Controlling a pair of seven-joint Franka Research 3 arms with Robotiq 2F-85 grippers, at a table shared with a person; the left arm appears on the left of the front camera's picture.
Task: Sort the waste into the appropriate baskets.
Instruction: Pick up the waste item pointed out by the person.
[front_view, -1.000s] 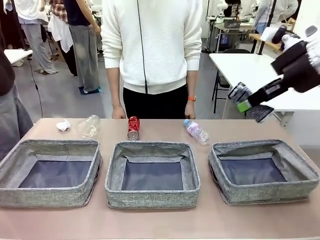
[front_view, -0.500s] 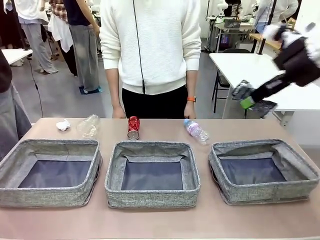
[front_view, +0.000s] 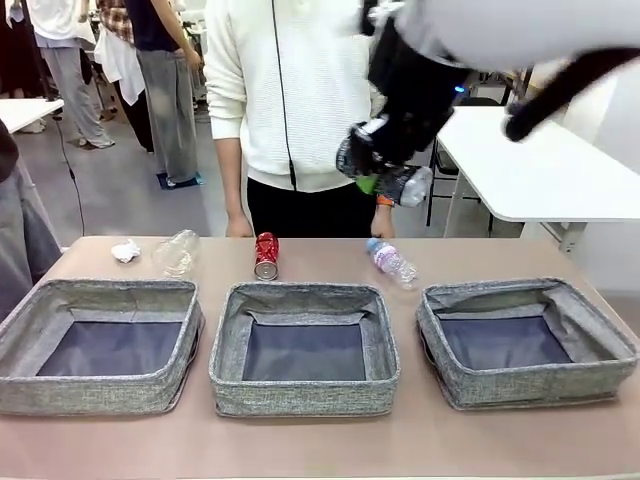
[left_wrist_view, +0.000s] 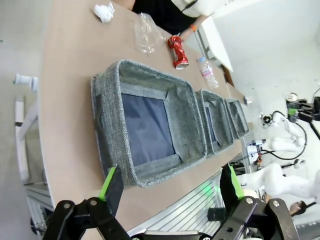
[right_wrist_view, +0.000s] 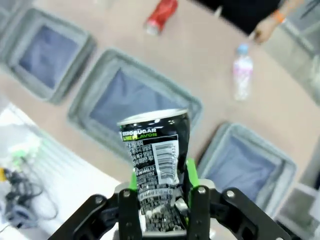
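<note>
The right claw (front_view: 385, 172) pinches the black can (right_wrist_view: 155, 145) above the tabletop's (front_view: 420, 440) far edge; the left claw (left_wrist_view: 169, 179) is spread. I judge the can must next go down over a basket (front_view: 305, 300).

Left basket (front_view: 100, 292), middle basket (front_view: 228, 350), right basket (front_view: 600, 325): 3 alike, mottled grey weave on the walls, dark grey-blue floors.
Table (front_view: 320, 440): plain dull pinkish brown.
Red can (front_view: 266, 252): red body, silver end.
Black-and-silver can (right_wrist_view: 155, 145): black body, silver rim, white and green lettering, white barcode patch.
Bottle (front_view: 391, 262): clear, blue cap, pale pink label.
Plastic container (front_view: 177, 251): clear, colourless.
Paper ball (front_view: 126, 250): white.
Left gripper (left_wrist_view: 169, 177): black fingers, bright green pads.
Right gripper (right_wrist_view: 161, 175): black, green pads either side of the can.
Person (front_view: 300, 90): white ribbed sweater, black trousers, orange wristband.
Side table (front_view: 540, 170): white top.
</note>
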